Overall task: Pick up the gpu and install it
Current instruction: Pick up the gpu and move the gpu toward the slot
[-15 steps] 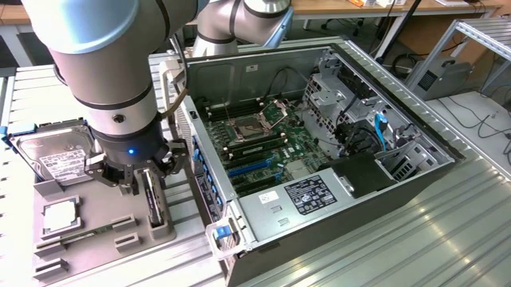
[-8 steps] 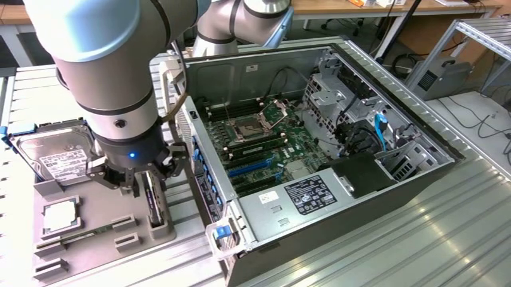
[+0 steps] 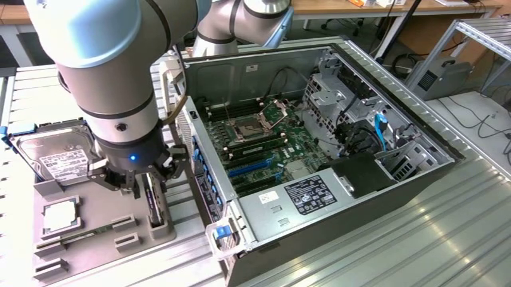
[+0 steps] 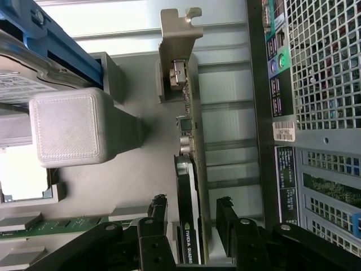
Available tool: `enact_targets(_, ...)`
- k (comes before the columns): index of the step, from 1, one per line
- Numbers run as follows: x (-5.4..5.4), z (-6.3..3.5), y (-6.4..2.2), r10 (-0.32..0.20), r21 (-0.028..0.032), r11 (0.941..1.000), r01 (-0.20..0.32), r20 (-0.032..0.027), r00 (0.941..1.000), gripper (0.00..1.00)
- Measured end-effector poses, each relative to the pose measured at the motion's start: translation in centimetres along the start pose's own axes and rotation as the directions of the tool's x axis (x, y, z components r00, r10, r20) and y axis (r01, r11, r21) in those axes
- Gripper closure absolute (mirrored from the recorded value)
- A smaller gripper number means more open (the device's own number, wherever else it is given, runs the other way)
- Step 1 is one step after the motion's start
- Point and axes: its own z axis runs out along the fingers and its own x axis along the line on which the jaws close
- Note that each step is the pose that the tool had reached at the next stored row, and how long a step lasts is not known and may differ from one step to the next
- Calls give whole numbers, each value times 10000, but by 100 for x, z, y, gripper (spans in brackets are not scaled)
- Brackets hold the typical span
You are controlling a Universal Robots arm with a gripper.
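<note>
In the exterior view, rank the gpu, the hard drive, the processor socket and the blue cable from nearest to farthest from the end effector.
1. gpu, between the fingers of the end effector.
2. hard drive, on the exterior view's left.
3. processor socket, inside the case.
4. blue cable, toward the exterior view's right.

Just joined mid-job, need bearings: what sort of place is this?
Likely a lab bench for PC assembly: an open computer case on an aluminium-profile table, beside a grey parts fixture holding a hard drive and the gpu.
</note>
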Motion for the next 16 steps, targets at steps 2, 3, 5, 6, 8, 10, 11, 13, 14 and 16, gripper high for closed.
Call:
enact_targets(2, 0, 3, 0, 1, 2, 10000, -1, -1, 10000, 52)
enact_targets(3, 0, 4, 0, 1, 2, 10000, -1, -1, 10000, 52)
enact_targets(5, 0, 15, 0, 1, -4, 10000, -1, 3, 10000, 52)
enact_targets(6, 0, 23, -1, 3, -1, 10000, -3, 1, 10000, 52)
enact_targets(8, 1, 38, -2, 6, -1, 10000, -6, 1, 10000, 52)
enact_targets(10, 1, 51, -2, 8, 0, 10000, -8, 1, 10000, 52)
enact_targets(11, 2, 57, -3, 10, 2, 10000, -10, -1, 10000, 52)
enact_targets(13, 1, 59, -3, 10, 0, 10000, -10, 0, 10000, 52)
enact_targets(14, 1, 59, -2, 11, 0, 10000, -11, 1, 10000, 52)
enact_targets(16, 2, 64, 6, 12, -2, 10000, -12, 3, 10000, 52)
